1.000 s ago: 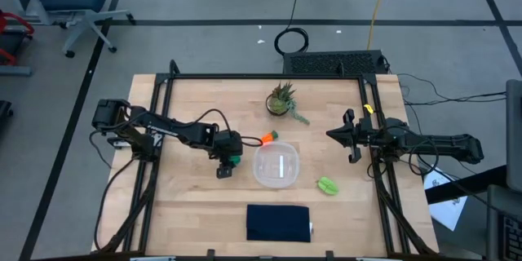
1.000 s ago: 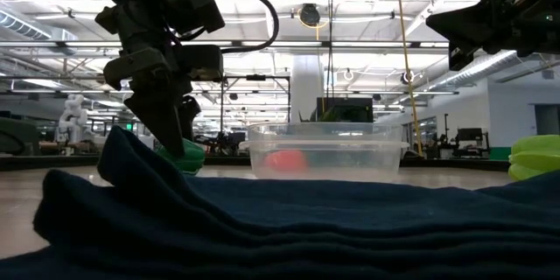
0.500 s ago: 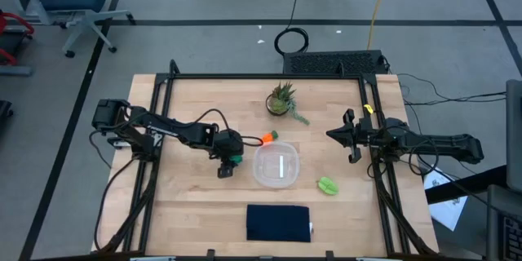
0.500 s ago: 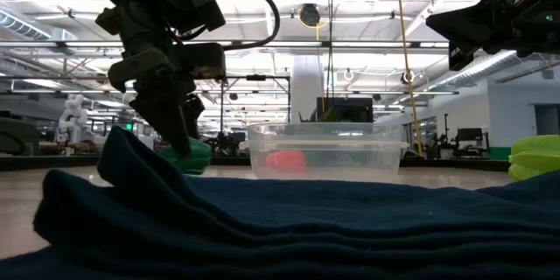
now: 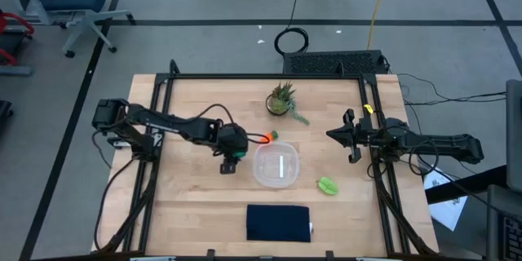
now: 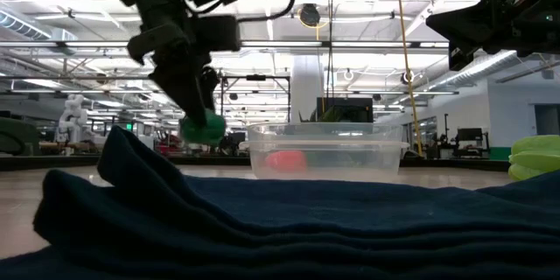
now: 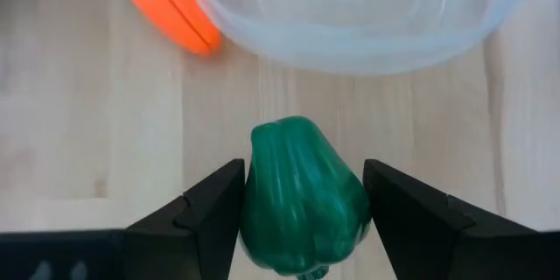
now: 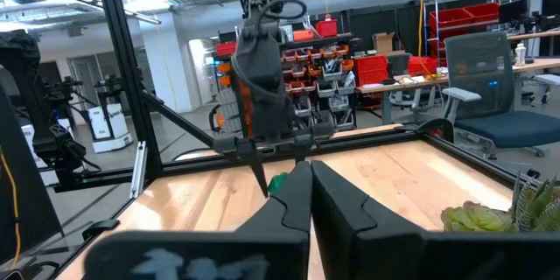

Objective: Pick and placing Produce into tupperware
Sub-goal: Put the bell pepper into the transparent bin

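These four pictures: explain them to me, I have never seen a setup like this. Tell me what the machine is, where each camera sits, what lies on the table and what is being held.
Two dark robot arms work at a wooden table. One camera looks straight down, one sits at table height, and one rides on each wrist. The left hand holds a dark green toy pepper between its fingers, lifted above the table beside the clear plastic container. An orange toy carrot lies against the container's far side, a light green leafy piece lies nearer the right arm, a navy cloth lies in front, and a small potted plant stands at the back. The right hand waits shut at the table's right edge.
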Motion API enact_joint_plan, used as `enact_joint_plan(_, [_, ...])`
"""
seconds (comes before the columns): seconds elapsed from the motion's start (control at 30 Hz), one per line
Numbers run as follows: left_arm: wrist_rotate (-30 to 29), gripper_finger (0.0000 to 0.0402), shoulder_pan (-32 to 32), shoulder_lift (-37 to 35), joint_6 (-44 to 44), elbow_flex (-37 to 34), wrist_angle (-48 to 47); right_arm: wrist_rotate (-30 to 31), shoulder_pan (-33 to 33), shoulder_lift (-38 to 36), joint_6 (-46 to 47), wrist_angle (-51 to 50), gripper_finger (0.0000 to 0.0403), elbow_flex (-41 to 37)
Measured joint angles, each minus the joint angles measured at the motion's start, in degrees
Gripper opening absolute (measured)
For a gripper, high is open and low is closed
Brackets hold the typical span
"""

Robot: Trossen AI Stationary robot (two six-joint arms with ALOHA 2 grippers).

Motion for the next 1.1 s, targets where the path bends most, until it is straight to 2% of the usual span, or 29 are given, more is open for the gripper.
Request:
enact_joint_plan(0.63, [0.5,0.023,1.54,0.0,3.41,13.82,-11.39,0.0,0.0,-0.02,0.0,0.04,0.0,0.02])
enact_joint_plan(1.1, [2.38,0.023,1.54,0.85,4.79,14.83,-7.78,0.0,0.0,-0.02,0.0,0.09,0.0,0.01])
